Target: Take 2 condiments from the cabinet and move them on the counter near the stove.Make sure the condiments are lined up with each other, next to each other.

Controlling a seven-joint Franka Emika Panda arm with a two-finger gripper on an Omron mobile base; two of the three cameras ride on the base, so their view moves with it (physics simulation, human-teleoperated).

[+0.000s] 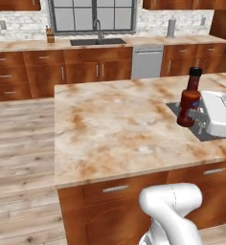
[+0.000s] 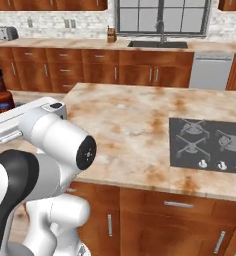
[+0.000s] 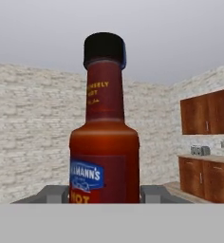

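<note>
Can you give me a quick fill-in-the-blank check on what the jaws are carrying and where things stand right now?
1. The gripper holds a slim dark red sauce bottle with a ____ cap.
2. The bottle stands ____ between the jaws.
3. The flat black cooktop is set into the ____ marbled stone counter.
4. The bottle's blue label shows in the ____ view.

Missing words: black; upright; beige; hand

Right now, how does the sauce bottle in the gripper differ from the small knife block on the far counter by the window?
The sauce bottle is held upright between the gripper fingers above the island counter, at the stove's edge; the small far knife block stands free on the back counter left of the sink. The sauce bottle is dark red with a black cap; the far block looks brownish, too small for detail. Both stand upright.
</note>
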